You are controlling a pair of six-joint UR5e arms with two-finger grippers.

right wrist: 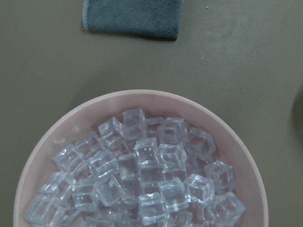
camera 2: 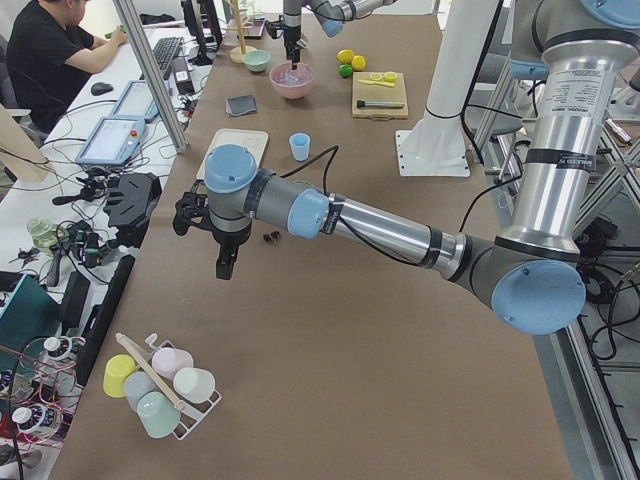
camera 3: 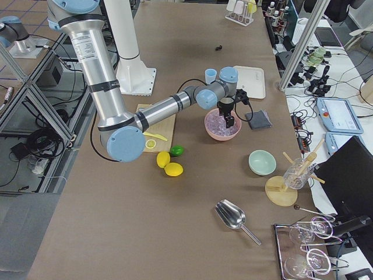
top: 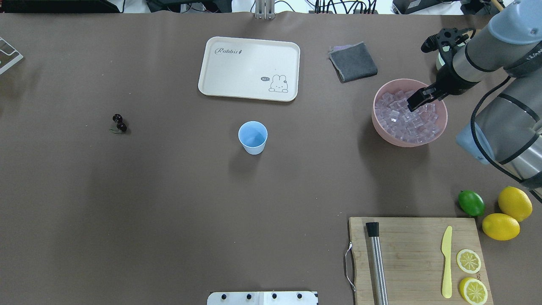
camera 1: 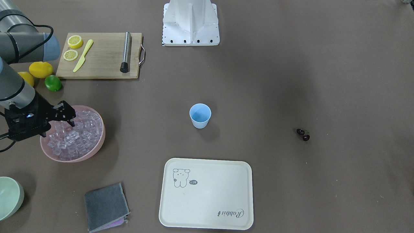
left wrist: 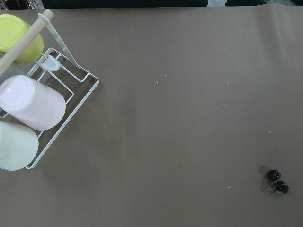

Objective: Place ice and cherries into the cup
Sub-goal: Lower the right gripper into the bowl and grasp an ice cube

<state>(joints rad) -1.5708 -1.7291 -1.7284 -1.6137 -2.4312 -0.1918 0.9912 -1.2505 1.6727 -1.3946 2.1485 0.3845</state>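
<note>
The light-blue cup (camera 1: 200, 115) stands upright mid-table and looks empty; it also shows in the overhead view (top: 253, 137). The ice (camera 1: 81, 132) fills a pink bowl (top: 408, 143), and the right wrist view looks straight down on the cubes (right wrist: 147, 175). My right gripper (top: 413, 103) hangs just over the ice at the bowl's robot-right side. I cannot tell if it is open. The cherries (top: 119, 123) lie on the table far to the robot's left. My left gripper (camera 2: 224, 272) hovers near them (left wrist: 277, 181); I cannot tell its state.
A cream tray (camera 1: 207, 194) and a grey cloth (camera 1: 106, 207) lie beyond the cup. A cutting board (camera 1: 100, 58) holds lemon slices, a knife and a metal rod. A lime (camera 1: 52, 83) and lemons sit beside it. A pale green bowl (camera 1: 9, 197) is at the edge.
</note>
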